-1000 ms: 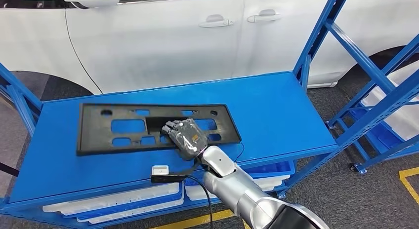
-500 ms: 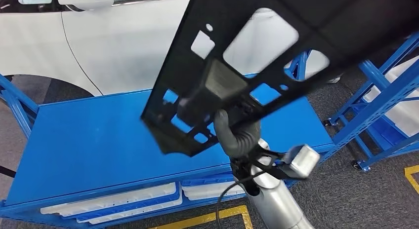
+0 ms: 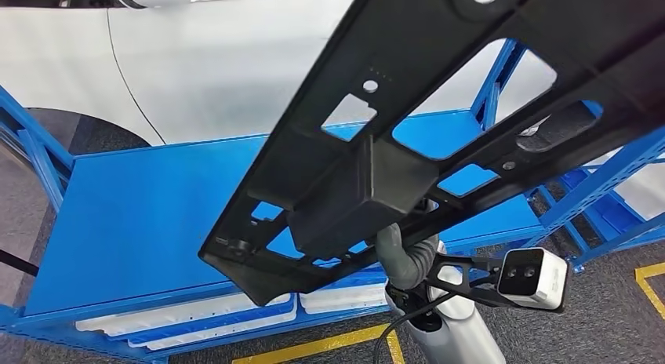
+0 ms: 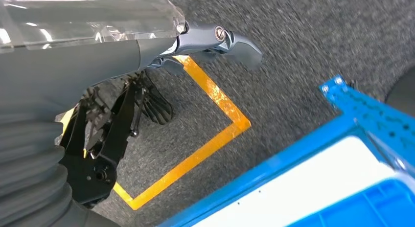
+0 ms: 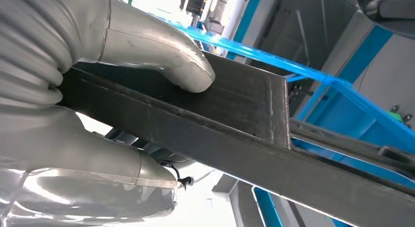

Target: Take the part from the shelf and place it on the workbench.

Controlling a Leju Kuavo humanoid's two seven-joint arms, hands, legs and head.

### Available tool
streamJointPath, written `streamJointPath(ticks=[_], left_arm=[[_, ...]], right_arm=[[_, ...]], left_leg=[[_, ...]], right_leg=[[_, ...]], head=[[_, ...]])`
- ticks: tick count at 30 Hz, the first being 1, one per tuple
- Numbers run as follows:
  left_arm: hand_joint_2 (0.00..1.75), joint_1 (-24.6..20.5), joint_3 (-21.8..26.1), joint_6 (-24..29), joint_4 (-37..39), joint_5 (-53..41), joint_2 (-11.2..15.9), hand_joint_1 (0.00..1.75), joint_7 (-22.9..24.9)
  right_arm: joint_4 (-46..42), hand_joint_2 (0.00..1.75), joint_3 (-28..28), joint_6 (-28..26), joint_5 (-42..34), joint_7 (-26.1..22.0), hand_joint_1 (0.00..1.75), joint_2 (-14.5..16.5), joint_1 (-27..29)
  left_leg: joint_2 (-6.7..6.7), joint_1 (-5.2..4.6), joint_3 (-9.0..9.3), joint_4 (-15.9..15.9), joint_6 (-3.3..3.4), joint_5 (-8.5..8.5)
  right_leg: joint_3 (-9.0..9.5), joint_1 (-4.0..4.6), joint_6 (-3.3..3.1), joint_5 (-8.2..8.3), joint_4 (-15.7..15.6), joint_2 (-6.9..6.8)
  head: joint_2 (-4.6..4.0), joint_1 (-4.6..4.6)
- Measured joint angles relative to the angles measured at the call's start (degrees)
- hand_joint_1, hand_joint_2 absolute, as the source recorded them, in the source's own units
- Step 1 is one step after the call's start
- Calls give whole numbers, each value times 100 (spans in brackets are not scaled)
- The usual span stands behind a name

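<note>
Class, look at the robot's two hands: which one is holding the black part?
The right robot hand: its grey thumb presses on the black part, raised above the blue shelf. The left robot hand hangs over the floor, holding nothing.

The part (image 3: pixel 439 105), a long flat black plastic panel pierced with rectangular cut-outs and small round holes and bearing a boxy block on its underside, hung tilted in the air above the blue shelf (image 3: pixel 149 215), its far end raised toward the camera.
</note>
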Motion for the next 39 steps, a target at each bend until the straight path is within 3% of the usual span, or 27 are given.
streamJointPath(ticks=[3, 4, 7, 8, 10, 12, 13, 14, 15, 17, 19, 22, 23, 25, 27, 28, 29, 30, 31, 33, 34, 35, 37, 39], left_arm=[[175, -1, 46, 36, 0, 2, -38, 0, 13], [175, -3, 57, 40, 0, 2, -50, 0, 15], [175, -3, 74, 50, 0, 2, -62, 0, 19], [175, 0, 75, 52, 0, 1, -65, 0, 20], [175, 3, 80, 69, 0, 1, -68, 0, 21], [175, 5, 92, 108, 0, 2, -66, 0, 21], [175, 7, 102, 133, 0, 1, -65, 0, 31], [175, 9, 111, 159, 0, 1, -63, 0, 48], [175, 12, 119, 183, 0, 1, -57, 0, 69], [175, 9, 134, 216, -1, 2, -37, 0, 104], [175, 9, 157, 221, -3, 2, -14, 0, 110], [175, 31, 199, 194, -5, 2, 3, 0, 102], [175, 34, 209, 187, -6, 2, 4, 0, 101], [175, 33, 220, 180, -6, 2, 5, 0, 101], [175, 32, 235, 195, -7, 2, 6, 0, 119], [175, 34, 251, 213, -7, 2, 4, 0, 136], [175, 37, 270, 232, -7, 2, 0, 0, 156], [175, 40, 292, 249, -7, 2, -7, 0, 176], [175, 43, 313, 262, -7, 2, -18, 0, 190], [175, 46, 345, 281, -7, 2, -44, 0, 205], [175, 47, 353, 290, -7, 2, -56, 0, 207], [175, 48, 358, 295, -7, 2, -66, 0, 210], [175, 52, 359, 299, -7, 2, -84, 0, 219], [175, 58, 359, 300, -7, 2, -100, 0, 234]], right_arm=[[30, 175, 8, 63, -2, -61, 175, -47, 29], [32, 175, 11, 68, -3, -66, 175, -55, 29], [51, 175, 20, 71, -5, -65, 175, -75, 29], [56, 175, 26, 73, -5, -65, 175, -80, 27], [63, 175, 48, 78, -13, -72, 175, -87, 20], [81, 175, 78, 78, -45, -120, 175, -105, 9], [92, 175, 90, 75, -89, -167, 175, -124, 1], [102, 175, 99, 69, -150, -222, 175, -148, -6], [107, 175, 103, 61, -216, -274, 175, -173, -14], [108, 175, 106, 57, -290, -343, 175, -215, -34], [98, 175, 106, 96, -261, -368, 175, -238, -49], [28, 175, 103, 185, -110, -373, 175, -248, -7], [-2, 175, 100, 193, -74, -373, 175, -249, 11], [-48, 175, 89, 183, -56, -375, 175, -254, 28], [-71, 175, 72, 175, -84, -376, 175, -266, 47], [-76, 175, 60, 179, -109, -376, 175, -279, 60], [-77, 175, 45, 188, -139, -375, 175, -300, 69], [-77, 175, 25, 202, -168, -375, 175, -324, 74], [-78, 175, 5, 223, -192, -375, 175, -348, 73], [-80, 175, -28, 265, -221, -374, 175, -389, 62], [-82, 175, -43, 281, -230, -374, 175, -410, 56], [-81, 175, -60, 291, -234, -374, 175, -434, 49], [-69, 175, -95, 317, -239, -375, 175, -484, 45], [-51, 175, -123, 354, -238, -374, 175, -517, 40]], left_leg=[[-5, -28, -29, 1, -46, 59], [-5, -30, -38, 0, -74, 81], [-4, -23, -60, -15, -176, 135], [-3, -22, -90, 37, -204, 70], [-3, -15, -253, 461, -245, -297], [-3, -13, -484, 1190, -285, -763], [-2, -12, -532, 1447, -301, -889], [-2, -10, -483, 1508, -312, -909], [-1, -7, -315, 1335, -316, -832], [1, -2, 224, 547, -296, -605], [-11, -20, 540, -6, -221, -486], [-16, -33, 526, -75, -101, -404], [-6, -23, 509, -86, -61, -360], [18, 0, 434, -110, 10, -255], [26, -3, 308, -102, 32, -164], [27, -3, 238, -95, 27, -120], [28, -4, 170, -85, 20, -78], [27, -4, 107, -75, 10, -40], [26, -3, 55, -67, -5, -5], [19, -9, -13, -54, -49, 61], [15, -13, -28, -56, -81, 96], [13, -16, -37, -60, -116, 133], [9, -19, -49, -87, -191, 204], [6, -12, -120, 15, -248, 73]], right_leg=[[639, 47, -108, 418, -1113, 0], [724, 67, -129, 465, -1289, -2], [698, 72, -182, 557, -1370, -14], [681, 56, -214, 606, -1400, -24], [618, 28, -271, 709, -1448, -51], [509, 35, -296, 786, -1444, -60], [451, 38, -294, 823, -1435, -62], [396, 39, -286, 857, -1423, -63], [345, 37, -273, 886, -1405, -63], [258, 34, -237, 926, -1348, -64], [200, 50, -187, 962, -1291, -67], [172, 55, -92, 1031, -1288, -60], [147, 47, -60, 985, -1254, -48], [-1, 27, -2, 636, -908, -25], [-241, 3, 41, 128, -201, -20], [-315, -6, 57, -24, 111, -21], [-300, -13, 65, -57, 252, -21], [-176, -19, 65, 14, 182, -21], [61, -24, 56, 152, -107, -21], [626, -15, 15, 351, -914, -17], [804, 0, -12, 396, -1199, -13], [883, 19, -39, 399, -1349, -10], [850, 29, -114, 457, -1399, -12], [783, 10, -212, 555, -1438, -31]], head=[[0, 0], [0, -1], [0, -1], [0, -1], [0, -1], [0, -2], [0, -2], [0, -2], [0, -2], [0, -2], [0, -1], [0, -1], [0, -1], [0, 0], [0, 0], [0, 0], [0, 0], [0, 0], [0, 0], [0, 0], [0, 1], [0, 1], [0, 2], [0, 2]])
